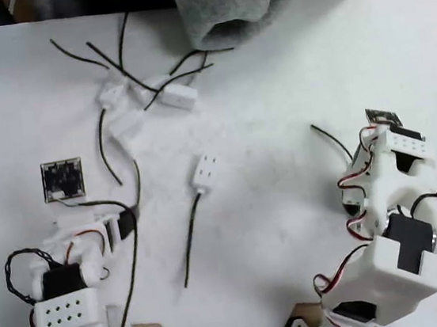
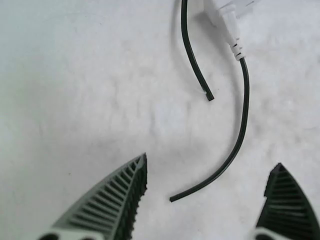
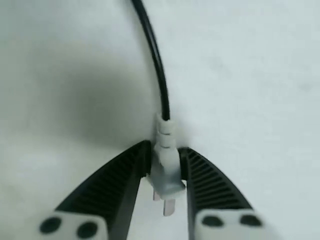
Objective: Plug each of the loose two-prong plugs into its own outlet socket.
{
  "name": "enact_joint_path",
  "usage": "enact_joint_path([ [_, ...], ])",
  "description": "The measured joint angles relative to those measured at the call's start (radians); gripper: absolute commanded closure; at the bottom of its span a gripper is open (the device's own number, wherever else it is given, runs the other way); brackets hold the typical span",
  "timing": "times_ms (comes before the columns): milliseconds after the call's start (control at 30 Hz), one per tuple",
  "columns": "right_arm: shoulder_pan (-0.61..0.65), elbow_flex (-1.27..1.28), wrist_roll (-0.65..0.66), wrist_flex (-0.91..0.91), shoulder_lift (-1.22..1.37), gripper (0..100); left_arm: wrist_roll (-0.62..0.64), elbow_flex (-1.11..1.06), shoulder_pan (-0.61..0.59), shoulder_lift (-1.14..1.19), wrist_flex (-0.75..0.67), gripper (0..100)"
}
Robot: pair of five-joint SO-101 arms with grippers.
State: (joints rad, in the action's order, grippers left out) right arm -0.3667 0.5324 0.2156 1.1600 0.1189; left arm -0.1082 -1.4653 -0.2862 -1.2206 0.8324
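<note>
White moulded two-prong plug (image 3: 165,167) with a thin black cord (image 3: 156,65), gripped by its body between the two ribbed black fingers (image 3: 117,190) of the right tool (image 3: 164,150), which was clenched on it. The two metal prongs (image 3: 165,204) pointed back toward the wrist, and the cord ran away over the white table (image 3: 260,75). In the high view the cord (image 1: 329,139) emerged from under the right arm (image 1: 392,214) at the right side of the table, well apart from the other parts. Near the table's middle a white rectangular outlet socket (image 1: 206,170) lay alone, its own black lead (image 1: 191,242) trailing toward the near edge. Farther back, a tangle of white connectors (image 1: 151,100) and black leads lay together; which of them were joined could not be told. The left tool (image 2: 211,160) stood released over the table, fingers wide apart, and the cut end of a curved black lead (image 2: 230,160) lay between them. That lead ran up to a white moulded connector body (image 2: 227,22), with a second lead end (image 2: 197,70) beside it. A small black square board (image 1: 62,179) was the left arm's own wrist camera, and a grey cloth (image 1: 246,0) draped over the far edge.
</note>
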Motion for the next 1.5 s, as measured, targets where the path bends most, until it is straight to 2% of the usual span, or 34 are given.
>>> enact_joint_path([
  [67,0.000,0.000,0.014,-0.006,0.000,98.4,0.000,0.000,0.000,0.000,0.000,63],
  [300,0.020,-0.002,0.074,-0.018,0.000,98.1,0.000,0.000,0.000,0.000,0.000,63],
  [400,0.066,-0.012,0.074,-0.018,0.000,98.1,0.000,0.000,0.000,0.000,0.000,63],
  [733,0.404,-0.325,0.075,0.196,-0.124,98.1,0.000,0.000,0.000,0.000,0.000,63],
  [1100,0.775,-0.657,0.075,0.213,-0.293,98.1,0.000,0.000,0.000,0.000,0.000,63],
  [1267,0.815,-0.694,0.069,0.187,-0.362,98.1,0.000,0.000,0.000,0.000,0.000,63],
  [1500,0.830,-0.694,-0.097,0.155,-0.580,98.1,0.000,0.000,0.005,0.000,0.000,63],
])
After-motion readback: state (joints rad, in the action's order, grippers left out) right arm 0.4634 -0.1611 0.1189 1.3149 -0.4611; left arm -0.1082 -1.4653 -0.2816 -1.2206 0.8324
